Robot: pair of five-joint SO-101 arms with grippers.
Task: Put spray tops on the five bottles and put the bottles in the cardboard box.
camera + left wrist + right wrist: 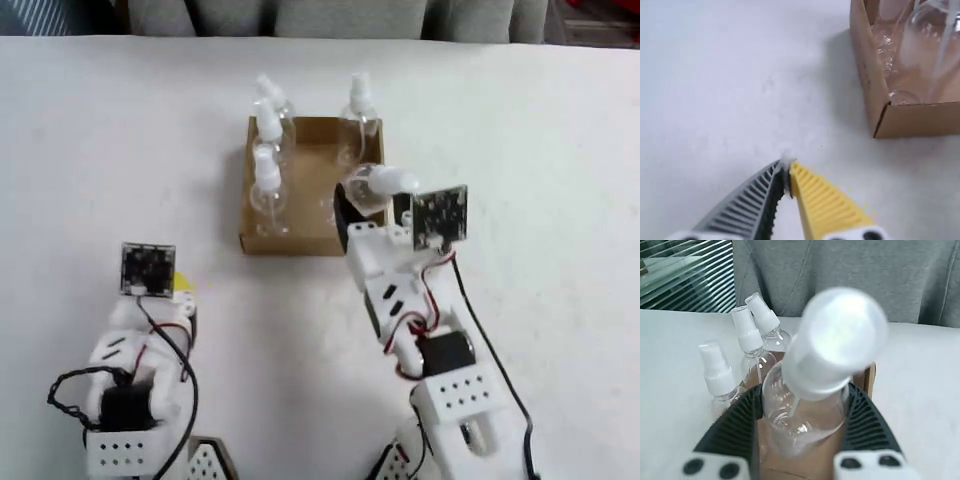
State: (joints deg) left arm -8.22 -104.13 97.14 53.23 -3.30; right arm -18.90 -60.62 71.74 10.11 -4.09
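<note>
The open cardboard box (305, 240) lies at the table's middle. Three clear bottles with white spray tops stand along one side of it (266, 188) (716, 376), and another stands in its far corner (357, 118). My right gripper (372, 198) (802, 400) is shut on a further clear bottle with a spray top (832, 345), tilted over the box's near right part. My left gripper (788, 176) (185, 288) is shut, nothing between its grey and yellow fingers, low over the table, near and to the left of the box (900, 120).
White table (520, 150) stretches wide on both sides of the box. Grey fabric is behind the far edge (850, 270). The right arm's body (420, 320) reaches from the near edge up to the box.
</note>
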